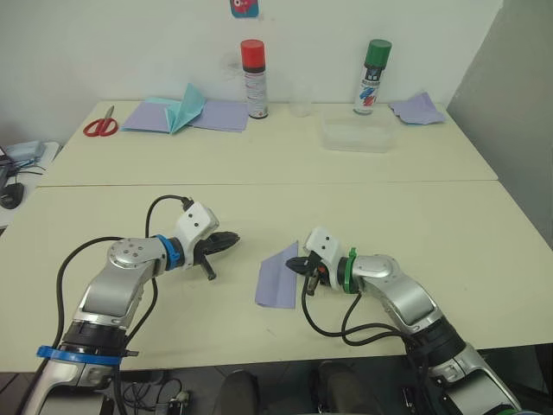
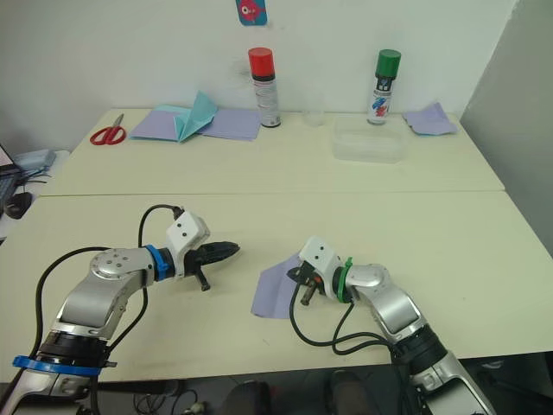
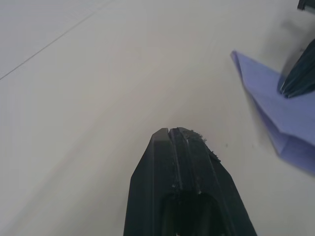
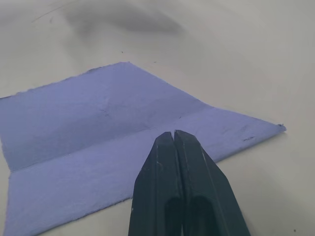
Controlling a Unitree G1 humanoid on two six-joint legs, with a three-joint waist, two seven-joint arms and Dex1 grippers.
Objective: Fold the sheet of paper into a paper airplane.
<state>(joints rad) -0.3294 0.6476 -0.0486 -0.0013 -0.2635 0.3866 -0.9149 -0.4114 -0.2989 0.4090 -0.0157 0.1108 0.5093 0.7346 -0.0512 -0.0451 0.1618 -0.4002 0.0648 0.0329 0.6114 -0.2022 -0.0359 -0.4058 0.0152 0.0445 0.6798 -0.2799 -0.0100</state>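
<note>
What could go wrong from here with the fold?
1. The right gripper, fingers shut, rests on the sheet of paper near one edge; a sideways push may drag the thin sheet instead of creasing it.
2. The left gripper, shut, sits off the paper, so nothing pins the far side.

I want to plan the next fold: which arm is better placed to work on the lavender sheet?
Probably the right. The right gripper, fingers shut, rests on the sheet of paper near its crease. The left gripper, also shut, is apart from it, over bare table.
</note>
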